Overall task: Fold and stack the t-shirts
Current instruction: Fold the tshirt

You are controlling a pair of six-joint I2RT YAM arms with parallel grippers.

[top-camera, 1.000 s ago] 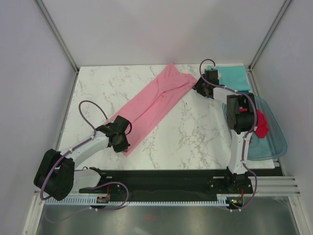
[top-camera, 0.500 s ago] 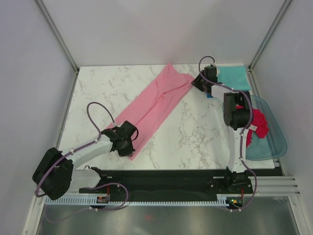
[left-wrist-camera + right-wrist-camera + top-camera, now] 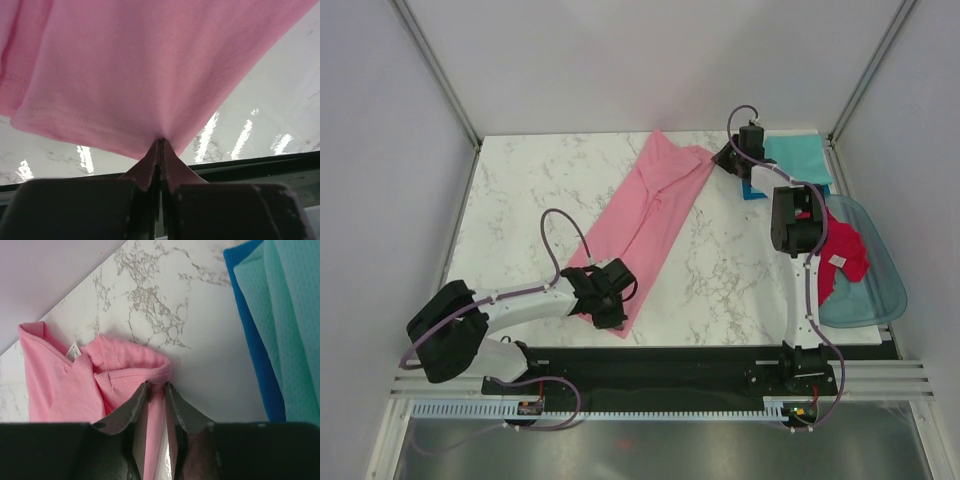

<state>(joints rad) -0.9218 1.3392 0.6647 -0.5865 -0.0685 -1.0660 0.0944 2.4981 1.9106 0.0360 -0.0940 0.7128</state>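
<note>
Left gripper (image 3: 161, 142) is clamped tight on the hem of the light pink t-shirt (image 3: 650, 205), at the end farthest from the clear tub (image 3: 885, 300), and I see the cloth bunched at its tips. Over at the collar end, nearer the tub, the right gripper (image 3: 156, 387) has its jaws a narrow slit apart with a pink fold between them; I cannot tell whether they pinch it. The crimson t-shirt (image 3: 842, 250) lies in the tub, and the teal t-shirt (image 3: 798, 155) rests on a blue t-shirt (image 3: 247, 315) just beyond the tub's far end.
</note>
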